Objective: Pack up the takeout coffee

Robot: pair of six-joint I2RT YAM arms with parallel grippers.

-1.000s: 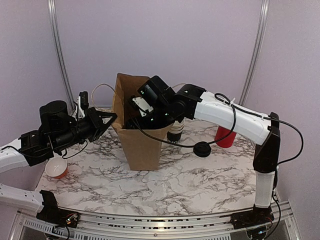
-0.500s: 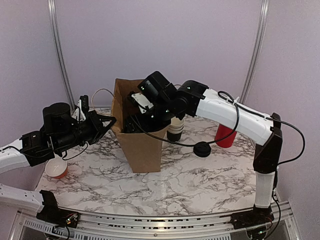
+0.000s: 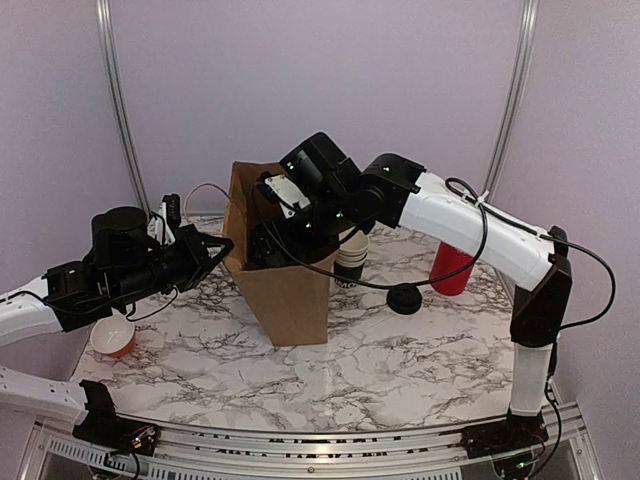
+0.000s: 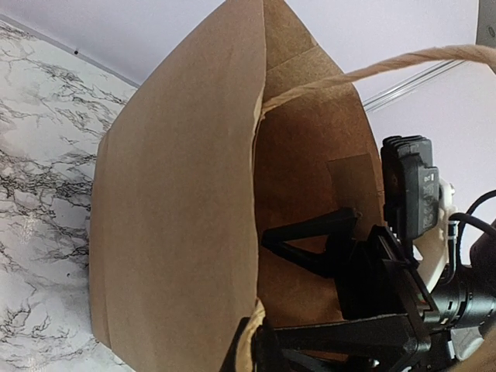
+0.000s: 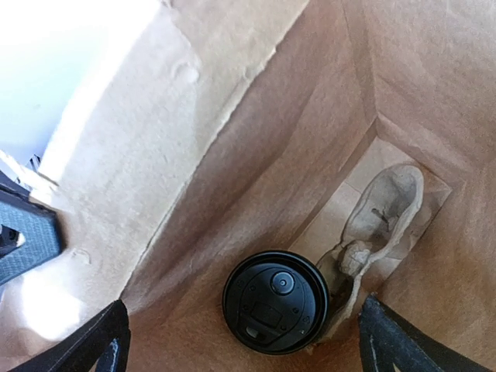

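Note:
The takeout coffee (image 5: 276, 301), a black cup seen from above by its black lid, stands on the floor of the brown paper bag (image 3: 290, 295). My right gripper (image 5: 244, 349) is open inside the bag, above the cup, with both fingertips apart from it. In the top view the right gripper (image 3: 266, 250) sits in the bag's mouth. My left gripper (image 3: 222, 243) is shut on the bag's left rim (image 4: 256, 329) and holds it open. The right gripper's fingers (image 4: 310, 240) show inside the bag in the left wrist view.
A crumpled paper handle (image 5: 384, 213) lies on the bag floor beside the cup. Behind the bag stands a stack of lidless cups (image 3: 350, 262). A loose black lid (image 3: 404, 298) and a red cup (image 3: 450, 268) lie right of it. A red-and-white cup (image 3: 112, 336) sits at the left edge.
My right arm has lifted a little at the bag's mouth. The bag has tilted slightly to the right. The left gripper stays on the rim.

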